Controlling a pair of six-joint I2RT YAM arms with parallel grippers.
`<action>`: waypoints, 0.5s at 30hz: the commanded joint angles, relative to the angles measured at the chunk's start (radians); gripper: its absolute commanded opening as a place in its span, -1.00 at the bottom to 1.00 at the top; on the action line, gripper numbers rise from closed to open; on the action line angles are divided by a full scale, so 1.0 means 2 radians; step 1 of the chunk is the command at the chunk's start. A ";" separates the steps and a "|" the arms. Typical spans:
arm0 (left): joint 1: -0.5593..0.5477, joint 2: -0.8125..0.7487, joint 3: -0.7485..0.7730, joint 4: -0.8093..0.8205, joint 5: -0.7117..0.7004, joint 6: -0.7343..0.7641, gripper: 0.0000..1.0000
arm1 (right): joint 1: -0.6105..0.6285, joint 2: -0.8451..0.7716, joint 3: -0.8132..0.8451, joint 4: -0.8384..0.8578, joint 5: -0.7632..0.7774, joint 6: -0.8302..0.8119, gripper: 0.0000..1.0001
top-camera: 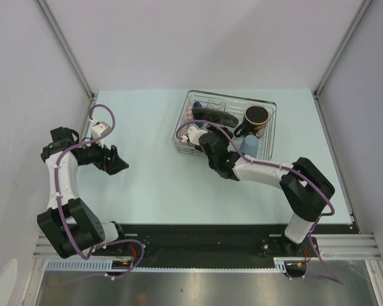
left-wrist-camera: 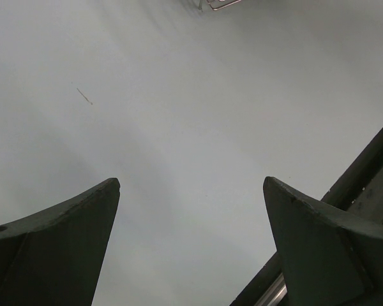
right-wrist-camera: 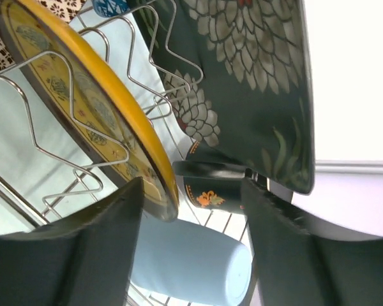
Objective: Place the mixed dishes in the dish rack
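Seemingly nearly done: yellow plate (right-wrist-camera: pixel 83 95) and black floral plate (right-wrist-camera: pixel 255 76) stand in the far dish rack (top-camera: pixel 271 105), light-blue cup (right-wrist-camera: pixel 191 261) and black mug (top-camera: pixel 256 116) alongside (bowls barely visible). Right gripper (right-wrist-camera: pixel 193 185) spread beside the yellow rim; left gripper (left-wrist-camera: pixel 191 182) spread, empty.

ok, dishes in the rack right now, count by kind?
Plates: 2 (yellow plate, black floral plate)
Cups: 2 (light-blue cup, black mug)
Bowls: 2, slivers only (blue bowl, beige-pink bowl)
Total: 6 in the dish rack

Dish rack (top-camera: pixel 272 127): silver wire, on table.
Yellow plate (right-wrist-camera: pixel 83 95): on edge between prongs.
Black floral plate (right-wrist-camera: pixel 255 83): on edge alongside.
Light-blue cup (right-wrist-camera: pixel 191 261): beside black mug (right-wrist-camera: pixel 207 188).
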 commanded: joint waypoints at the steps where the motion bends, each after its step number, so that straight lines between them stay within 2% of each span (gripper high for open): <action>1: 0.002 -0.018 0.012 -0.008 0.020 0.002 1.00 | 0.011 -0.049 0.003 0.016 0.035 0.026 0.60; 5: 0.002 -0.024 0.026 -0.017 0.028 0.000 0.99 | 0.050 -0.103 0.004 0.009 0.068 0.029 0.99; 8: 0.003 -0.031 0.035 -0.021 0.037 -0.005 1.00 | 0.086 -0.148 0.013 -0.018 0.106 0.058 1.00; 10: 0.002 -0.039 0.038 -0.022 0.042 -0.016 0.99 | 0.103 -0.187 0.019 -0.076 0.120 0.100 1.00; 11: 0.002 -0.041 0.042 -0.020 0.045 -0.024 1.00 | 0.109 -0.202 0.031 -0.109 0.121 0.162 0.99; 12: 0.001 -0.045 0.044 -0.015 0.045 -0.033 0.99 | 0.113 -0.216 0.039 -0.188 0.116 0.215 0.99; 14: -0.001 -0.059 0.042 -0.004 0.042 -0.073 0.99 | 0.103 -0.264 0.066 -0.275 0.055 0.317 1.00; 15: -0.003 -0.067 0.038 0.031 0.034 -0.099 1.00 | 0.075 -0.282 0.068 -0.332 0.018 0.408 1.00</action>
